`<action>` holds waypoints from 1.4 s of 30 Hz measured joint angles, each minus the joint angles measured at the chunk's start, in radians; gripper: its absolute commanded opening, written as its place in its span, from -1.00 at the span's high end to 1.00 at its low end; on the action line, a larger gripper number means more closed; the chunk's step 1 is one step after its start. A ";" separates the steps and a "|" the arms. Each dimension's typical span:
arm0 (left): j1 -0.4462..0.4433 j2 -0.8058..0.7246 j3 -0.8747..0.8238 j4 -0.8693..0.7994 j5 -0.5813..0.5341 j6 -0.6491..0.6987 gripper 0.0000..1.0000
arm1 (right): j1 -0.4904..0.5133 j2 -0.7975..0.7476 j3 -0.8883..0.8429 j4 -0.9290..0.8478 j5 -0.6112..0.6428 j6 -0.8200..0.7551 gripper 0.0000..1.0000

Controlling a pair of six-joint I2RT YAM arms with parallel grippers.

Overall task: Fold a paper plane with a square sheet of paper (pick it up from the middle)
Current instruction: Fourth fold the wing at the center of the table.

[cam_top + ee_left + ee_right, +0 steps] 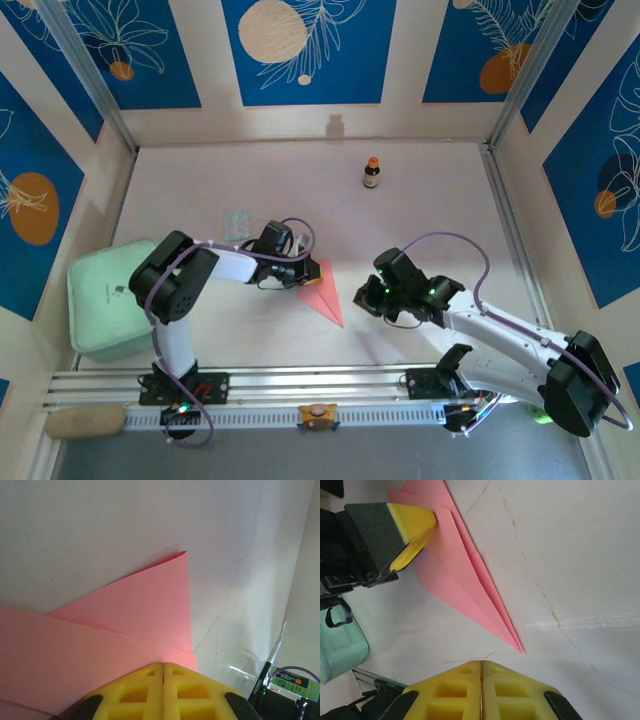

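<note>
The square sheet of paper lies folded flat on the table as a slim salmon-pink paper plane [324, 291], its sharp tip [522, 652] pointing toward the near edge. My left gripper [303, 272] is shut, and its yellow fingertips [418, 522] pinch the plane's wide back end [145, 605]; the paper is held between the jaws. My right gripper [481, 663] is shut with nothing in it. It hovers just short of the plane's tip, to the right of it in the top view [359, 298].
A mint-green lidded box [105, 300] sits at the left beside the left arm. A small clear packet [237, 222] lies behind the left gripper. A small dark bottle [371, 173] stands at the far middle. The arms' rail [320, 385] runs along the near edge.
</note>
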 measured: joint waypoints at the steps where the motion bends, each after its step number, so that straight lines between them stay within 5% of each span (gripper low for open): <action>1: 0.000 -0.001 0.000 -0.001 0.000 0.002 1.00 | 0.000 -0.002 0.000 -0.002 0.003 0.000 0.80; 12: 0.000 -0.004 -0.007 0.003 -0.005 0.002 1.00 | 0.026 -0.003 -0.094 0.083 0.040 -0.039 0.56; 25: 0.002 -0.028 -0.063 0.065 -0.011 -0.031 1.00 | 0.034 -0.017 -0.146 0.113 -0.041 0.000 0.53; 34: 0.002 -0.093 -0.098 -0.031 -0.032 -0.033 1.00 | 0.062 -0.026 -0.165 0.140 -0.108 0.064 0.17; 42: 0.002 -0.114 -0.074 -0.134 -0.054 0.003 1.00 | 0.131 0.106 -0.146 0.206 -0.152 0.077 0.18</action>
